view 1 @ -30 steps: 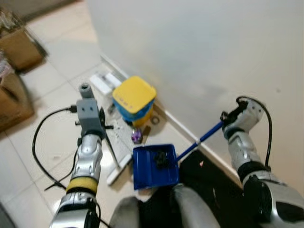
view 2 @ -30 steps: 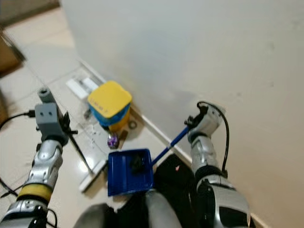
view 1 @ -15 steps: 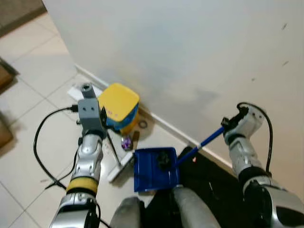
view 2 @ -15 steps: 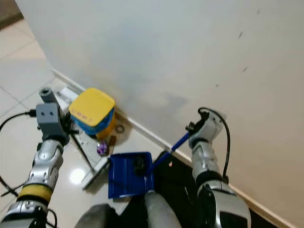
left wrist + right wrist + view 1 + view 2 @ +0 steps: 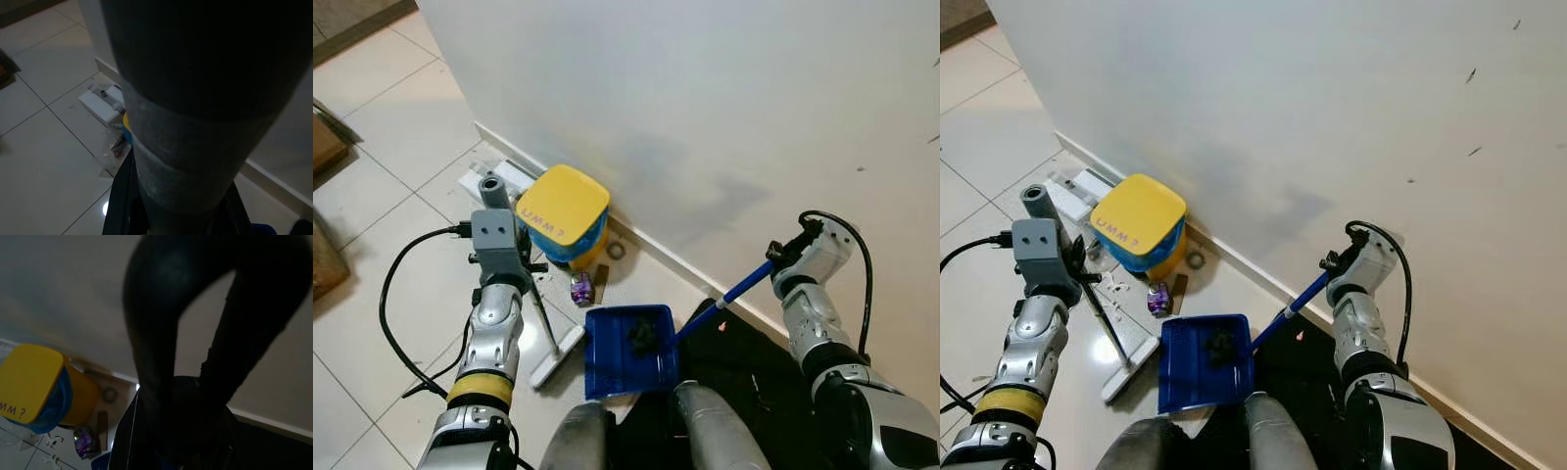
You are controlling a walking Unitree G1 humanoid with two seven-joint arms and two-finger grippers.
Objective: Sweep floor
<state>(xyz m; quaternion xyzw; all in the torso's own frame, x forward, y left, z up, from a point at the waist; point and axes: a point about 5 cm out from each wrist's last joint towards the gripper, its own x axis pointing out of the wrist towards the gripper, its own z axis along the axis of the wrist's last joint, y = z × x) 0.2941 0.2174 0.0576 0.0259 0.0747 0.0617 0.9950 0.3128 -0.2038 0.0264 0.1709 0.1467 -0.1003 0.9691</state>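
Beside the wall, our right end effector [image 5: 781, 257] clenches the light, stiff dustpan [image 5: 628, 350] by its handle, left end effector [image 5: 521, 266] grasping the broom [image 5: 551, 345] shaft.

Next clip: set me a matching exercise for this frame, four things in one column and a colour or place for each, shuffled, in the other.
Things:
1. dustpan
2. bin lid
3. broom head
4. purple wrapper

Places or colours:
A. yellow, with printed letters
B. white, flat on the tiles left of the dustpan
C. blue, holding dark debris
D. on the floor between the bin and the dustpan

Pairs: 1-C, 2-A, 3-B, 4-D
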